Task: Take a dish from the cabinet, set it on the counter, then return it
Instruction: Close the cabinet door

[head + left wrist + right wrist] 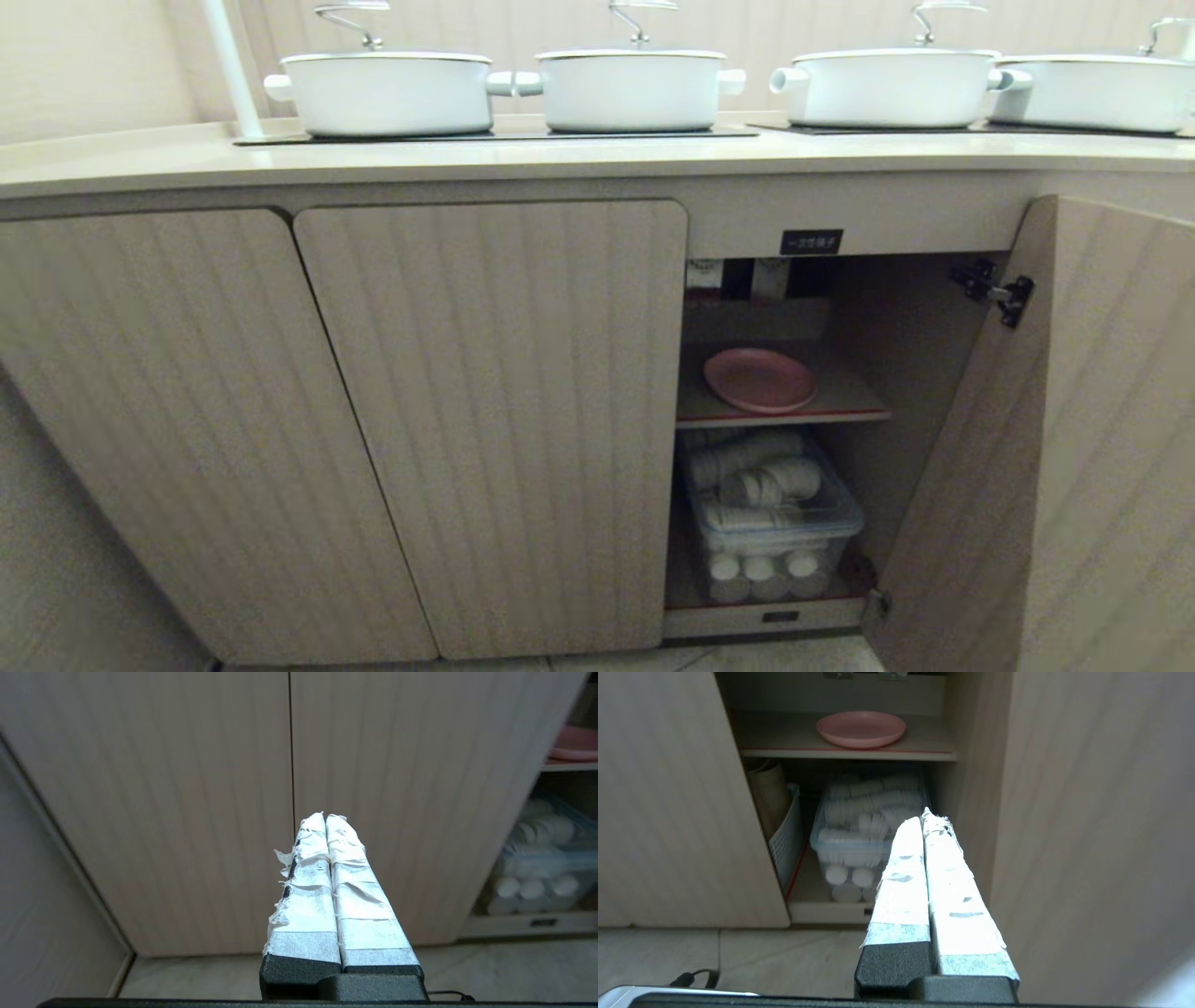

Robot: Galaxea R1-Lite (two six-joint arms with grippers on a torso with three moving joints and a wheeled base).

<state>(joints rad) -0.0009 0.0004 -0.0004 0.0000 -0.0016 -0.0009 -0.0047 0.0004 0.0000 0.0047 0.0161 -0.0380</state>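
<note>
Pink dish (759,380) sits flat on the inner shelf (845,401) of the cabinet (775,439), toward the shelf's front-left part, nothing on top of it. Cabinet door (1055,448) w/ vertical flutes is swung wide open to the right; small black label (810,242) w/ white characters sits on the strip above the opening. Below the shelf: clear plastic bin (775,523) packed w/ white cups lying on their sides, on the cabinet floor. In the right wrist view a white slotted basket (787,842) stands just beside the bin, partly hidden behind the closed door's edge.

Two closed fluted doors (495,420) fill the front to the left of the opening. Cream counter (373,159) runs across the top, four white lidded pots (387,89) on black hob panels.

Left gripper (325,817): taped fingers pressed together, empty, pointing at the closed doors, low near the floor. Right gripper (924,814): fingers also together, holding nothing, aimed at the open cabinet, well short of the dish. Neither arm shows in the head view.
</note>
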